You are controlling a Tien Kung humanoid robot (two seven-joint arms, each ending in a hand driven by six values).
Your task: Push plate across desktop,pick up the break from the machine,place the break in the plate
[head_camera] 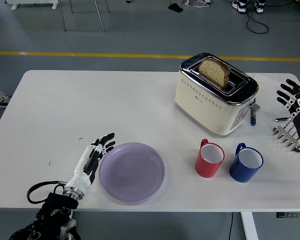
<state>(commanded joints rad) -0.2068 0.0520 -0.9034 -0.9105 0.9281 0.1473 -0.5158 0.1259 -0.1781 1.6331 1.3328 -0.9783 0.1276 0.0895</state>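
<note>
A lilac plate (pixel 132 172) lies flat near the table's front edge. My left hand (pixel 101 148) rests with its fingers stretched out against the plate's left rim, holding nothing. A cream and chrome toaster (pixel 215 93) stands at the back right with a slice of brown bread (pixel 214 72) sticking up out of its slot. My right hand (pixel 292 95) hovers at the right edge of the picture, to the right of the toaster, fingers spread and empty.
A red mug (pixel 210 158) and a blue mug (pixel 246 163) stand to the right of the plate, in front of the toaster. A small blue object (pixel 253 115) lies beside the toaster. The white table (pixel 90 110) spans the view.
</note>
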